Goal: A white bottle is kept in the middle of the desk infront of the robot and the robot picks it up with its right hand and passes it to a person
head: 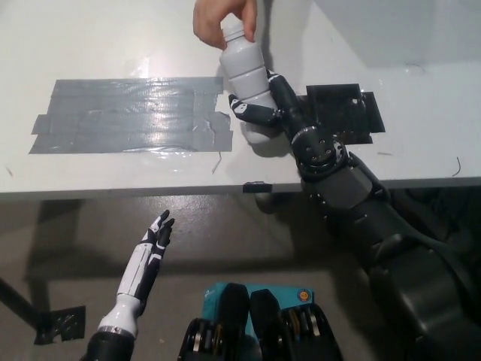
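Observation:
The white bottle stands nearly upright above the white desk, near its middle. My black right hand is wrapped around the bottle's lower part. A person's hand reaches in from the top edge and grips the bottle's neck and cap. My white left hand hangs below the desk's front edge at the lower left, fingers straight and apart, holding nothing.
A large patch of grey tape covers the desk left of the bottle. A black patch lies on the desk right of my hand. The desk's front edge runs across the picture's middle.

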You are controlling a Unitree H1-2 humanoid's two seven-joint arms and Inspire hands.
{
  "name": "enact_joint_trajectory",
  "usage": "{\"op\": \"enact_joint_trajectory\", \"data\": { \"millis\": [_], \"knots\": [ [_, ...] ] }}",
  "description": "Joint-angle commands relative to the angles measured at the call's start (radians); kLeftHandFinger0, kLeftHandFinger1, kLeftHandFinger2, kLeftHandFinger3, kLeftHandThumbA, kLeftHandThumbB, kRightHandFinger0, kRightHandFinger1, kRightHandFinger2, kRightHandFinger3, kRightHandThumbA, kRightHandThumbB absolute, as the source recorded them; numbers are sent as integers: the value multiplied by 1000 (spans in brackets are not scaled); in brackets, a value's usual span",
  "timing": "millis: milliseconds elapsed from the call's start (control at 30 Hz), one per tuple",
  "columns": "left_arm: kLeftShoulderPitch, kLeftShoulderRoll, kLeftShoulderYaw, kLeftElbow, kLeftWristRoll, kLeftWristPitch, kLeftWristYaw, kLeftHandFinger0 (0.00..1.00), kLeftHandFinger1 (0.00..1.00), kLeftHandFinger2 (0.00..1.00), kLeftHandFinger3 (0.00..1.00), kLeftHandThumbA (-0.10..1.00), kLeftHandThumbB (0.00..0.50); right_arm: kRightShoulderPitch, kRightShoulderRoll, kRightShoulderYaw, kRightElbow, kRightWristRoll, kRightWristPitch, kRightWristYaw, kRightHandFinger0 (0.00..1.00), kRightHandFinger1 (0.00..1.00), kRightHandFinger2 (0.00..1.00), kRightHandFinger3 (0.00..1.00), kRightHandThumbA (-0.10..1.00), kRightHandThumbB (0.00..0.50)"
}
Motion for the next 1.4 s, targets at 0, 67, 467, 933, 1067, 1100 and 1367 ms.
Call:
{"op": "enact_joint_trajectory", "data": {
  "millis": [0,67,467,933,1067,1100,1367],
  "knots": [
    [-17,3,-5,-33,-3,6,-6,1000,1000,1000,1000,1000,146,-54,-6,2,-37,1,-47,58,1000,1000,1000,1000,684,498],
    [-18,5,-5,-32,-1,4,-5,1000,1000,1000,1000,1000,144,-48,-16,9,-43,-3,-52,85,1000,1000,1000,1000,796,500],
    [-24,8,-3,-21,-8,-17,-7,1000,1000,1000,1000,1000,138,-14,-80,-30,-139,16,-84,23,1000,1000,1000,1000,969,500],
    [-24,10,-3,-22,-12,-6,-15,1000,1000,1000,1000,1000,119,211,-152,-100,-692,79,72,127,1000,1000,1000,1000,1000,500],
    [-27,13,-4,-9,-6,-19,-10,1000,1000,1000,1000,1000,124,325,-168,-107,-962,115,155,165,1000,1000,1000,1000,1000,500],
    [-31,13,-3,2,-7,-28,-10,1000,1000,1000,1000,1000,121,360,-172,-109,-1044,132,169,175,1000,1000,1000,1000,1000,500],
    [-32,10,-2,-2,1,-19,-1,1000,1000,1000,1000,1000,124,616,-191,-92,-1540,215,157,210,1000,1000,1000,1000,1000,480]
  ]
}}
